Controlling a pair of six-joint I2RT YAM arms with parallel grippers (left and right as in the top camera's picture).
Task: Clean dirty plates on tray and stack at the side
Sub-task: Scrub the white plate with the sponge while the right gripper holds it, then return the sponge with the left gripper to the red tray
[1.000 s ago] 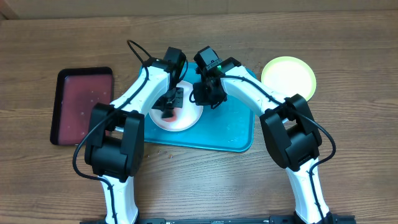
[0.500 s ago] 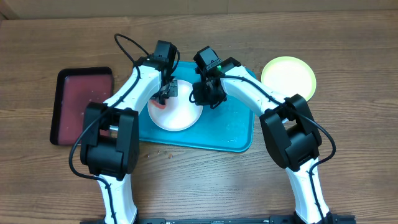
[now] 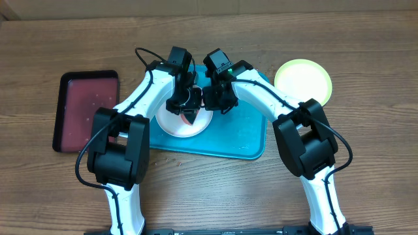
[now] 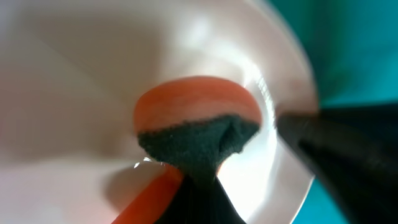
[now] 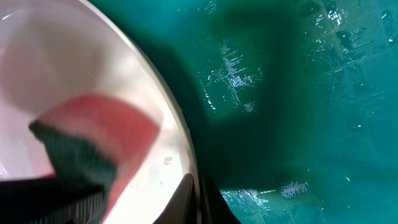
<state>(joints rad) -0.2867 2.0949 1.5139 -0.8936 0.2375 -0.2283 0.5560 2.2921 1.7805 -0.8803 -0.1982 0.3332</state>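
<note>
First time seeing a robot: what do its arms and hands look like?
Both arms have smooth white shells between bulky black joints. The left arm carries a thin black cable; the right arm shows a small green light. The left hand and right hand are black.

Wooden counter carries three items directly. Blue tray at centre. Red tray at the left, apart from it. Green plate just beside the blue tray's far right corner.

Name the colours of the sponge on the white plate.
Orange-red sponge with a dark green scrub layer; clearest in left wrist view.
</note>
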